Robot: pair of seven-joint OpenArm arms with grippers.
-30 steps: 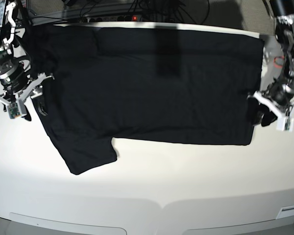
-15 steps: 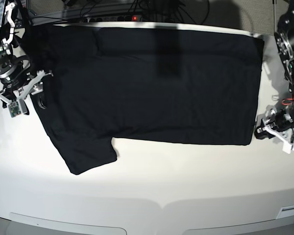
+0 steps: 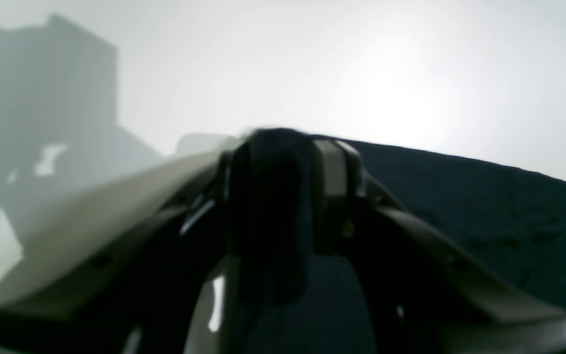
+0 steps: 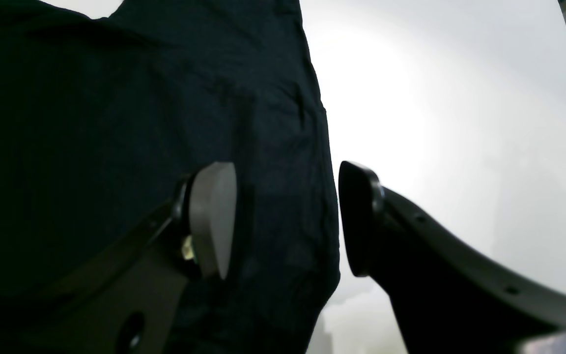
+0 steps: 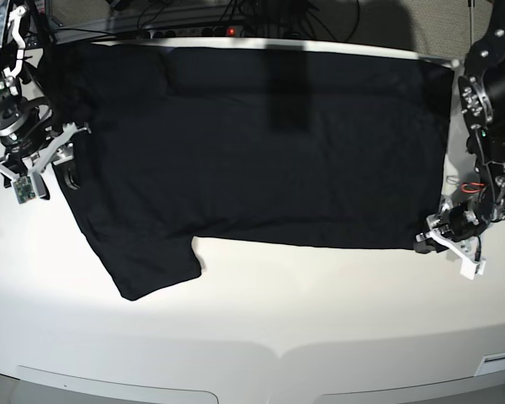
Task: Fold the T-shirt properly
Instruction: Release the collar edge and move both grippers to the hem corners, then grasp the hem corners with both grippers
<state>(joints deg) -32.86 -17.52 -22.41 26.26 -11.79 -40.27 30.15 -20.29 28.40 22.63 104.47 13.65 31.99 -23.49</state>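
Note:
The black T-shirt lies spread flat on the white table, plain side up, with one sleeve pointing toward the front left. My right gripper stands at its left edge. In the right wrist view this gripper is open: the shirt's edge runs between a grey pad over the cloth and a black finger over the table. My left gripper sits low at the shirt's front right corner, jaws apart. Its wrist view is blurred, with the fingertips in front of the cloth.
Cables and a power strip run along the table's back edge. Bare white tabletop stretches in front of the shirt to the rounded front edge. The left arm's upper links rise at the far right.
My left gripper has come down and forward along the shirt's right side to its front right corner. My right gripper has shifted only slightly. The shirt lies as before.

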